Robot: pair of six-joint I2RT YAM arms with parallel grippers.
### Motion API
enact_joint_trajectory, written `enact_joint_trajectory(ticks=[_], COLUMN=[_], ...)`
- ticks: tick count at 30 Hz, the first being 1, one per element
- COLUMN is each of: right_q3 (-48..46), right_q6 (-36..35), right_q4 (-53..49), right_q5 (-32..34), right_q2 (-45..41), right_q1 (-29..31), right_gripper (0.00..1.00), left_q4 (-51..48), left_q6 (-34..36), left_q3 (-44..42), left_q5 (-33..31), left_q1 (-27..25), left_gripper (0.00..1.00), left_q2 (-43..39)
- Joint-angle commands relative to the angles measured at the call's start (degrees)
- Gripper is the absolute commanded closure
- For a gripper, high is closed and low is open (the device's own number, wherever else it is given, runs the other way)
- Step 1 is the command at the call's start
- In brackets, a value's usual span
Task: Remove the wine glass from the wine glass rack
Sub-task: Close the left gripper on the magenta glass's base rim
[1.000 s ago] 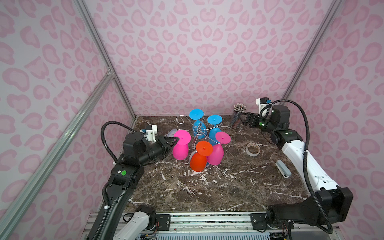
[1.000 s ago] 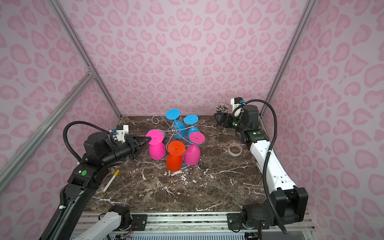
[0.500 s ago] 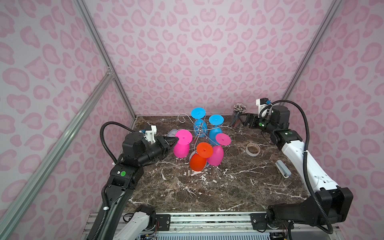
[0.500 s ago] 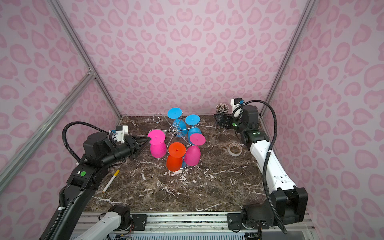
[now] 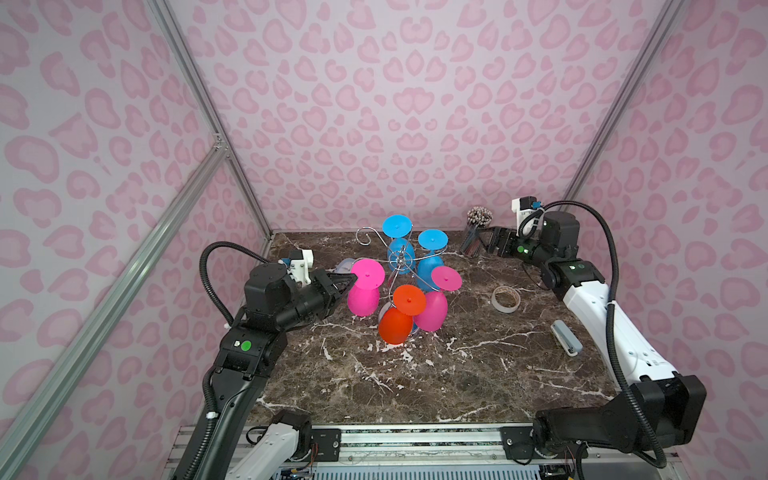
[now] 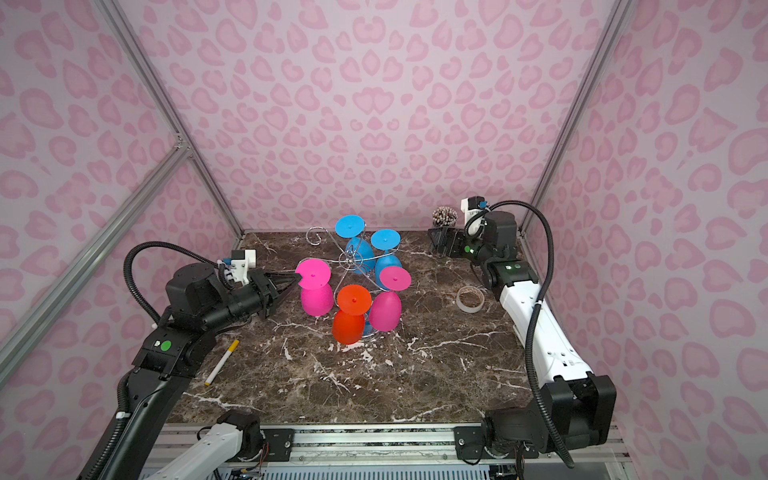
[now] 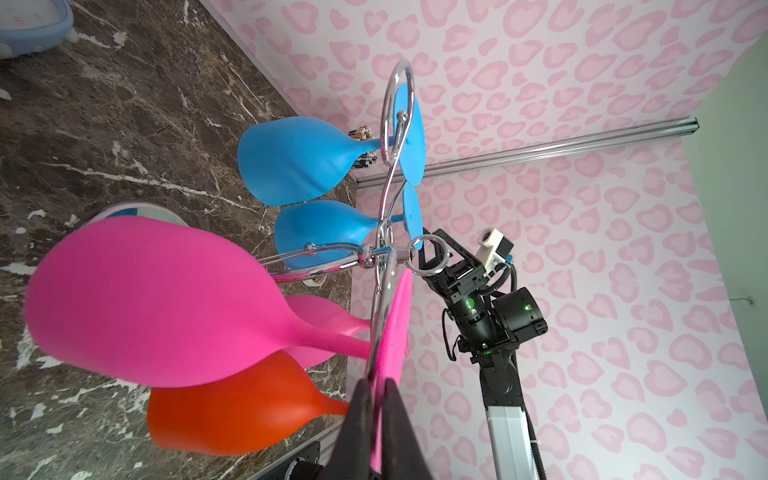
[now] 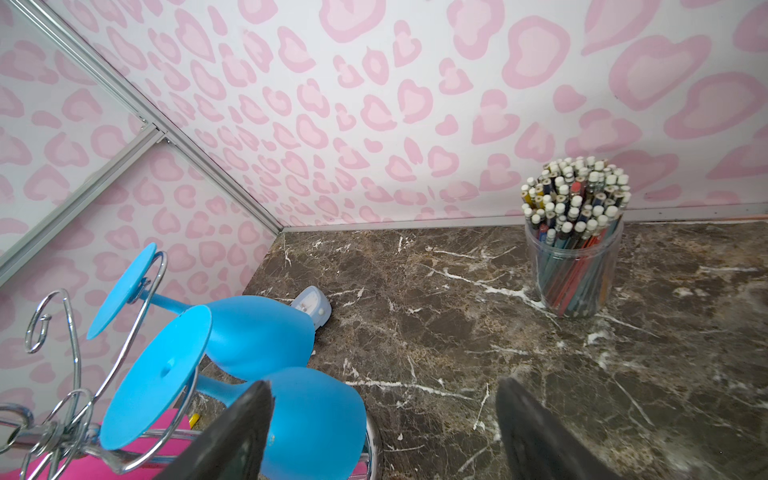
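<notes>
The chrome wine glass rack (image 5: 400,261) (image 6: 352,258) (image 7: 384,249) (image 8: 54,432) stands mid-table with several plastic glasses hanging upside down: two blue, one orange, two pink. The left pink wine glass (image 5: 363,298) (image 6: 316,300) (image 7: 158,303) hangs on a rack arm, whose wire runs between its bowl and its foot. My left gripper (image 5: 352,279) (image 6: 297,279) (image 7: 376,399) is shut on the rim of that glass's flat foot. My right gripper (image 5: 487,245) (image 6: 438,243) (image 8: 382,390) is open and holds nothing, at the back right beside the blue glasses.
A clear cup of pencils (image 5: 478,232) (image 8: 573,266) stands at the back right. A tape roll (image 5: 505,299) (image 6: 470,298) and a grey stapler-like thing (image 5: 565,343) lie on the right. A pen (image 6: 222,361) lies front left. A small blue-white device (image 8: 311,307) sits behind the rack.
The rack and its glasses have shifted slightly to the right. My left gripper stays pinched on the pink foot. The right arm has not moved.
</notes>
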Motion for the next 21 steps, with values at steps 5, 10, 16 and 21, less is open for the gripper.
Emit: enact_joint_trajectory(ticks=[5, 10, 16, 21], right_q3=[-0.5, -0.5, -0.8, -0.9], right_q6=[0.4, 0.5, 0.5, 0.5], right_q4=[0.7, 0.6, 0.7, 0.6], right_q5=[-0.4, -0.4, -0.4, -0.5], right_q2=[-0.1, -0.2, -0.5, -0.6], right_q1=[0.0, 0.0, 0.0, 0.0], right_gripper=[0.14, 0.14, 0.15, 0.15], left_q4=[0.4, 0.6, 1.1, 0.8], left_q6=[0.1, -0.4, -1.0, -0.7], left_q3=[-0.1, 0.1, 0.4, 1.5], left_q5=[-0.4, -0.3, -0.5, -1.2], left_q1=[0.0, 0.1, 0.0, 0.1], left_gripper=[0.96, 0.96, 0.96, 0.97], left_q2=[-0.5, -0.3, -0.5, -0.7])
